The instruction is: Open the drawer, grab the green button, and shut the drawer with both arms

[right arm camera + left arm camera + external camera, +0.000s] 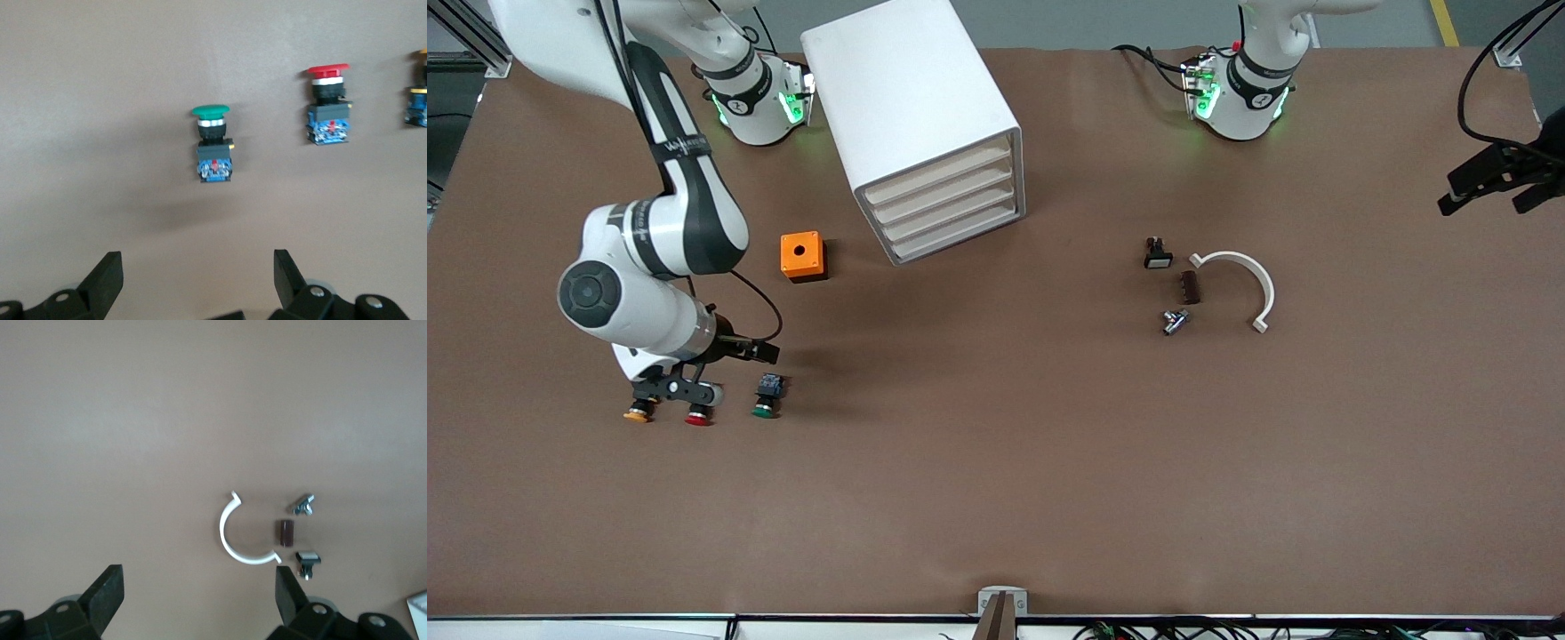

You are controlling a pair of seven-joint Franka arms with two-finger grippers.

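Green button point(766, 397) lies on its side on the tabletop toward the right arm's end, cap pointing at the front edge, long axis running front to back. Red button point(698, 416) and orange-capped button point(637, 413) sit beside it. Right gripper point(685, 388) hovers near the green one, jaws wide, empty, so it's the closer one by far. Farther up, the cabinet point(911, 116) has its lowest drawer point(960, 233) shut. Left gripper point(1498, 182) waits spread open at the other end. Plenty of bare table around.

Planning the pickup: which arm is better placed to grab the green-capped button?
The right. The right gripper hangs open beside the green button, which its wrist view centres. The left gripper waits open at the left arm's table end.
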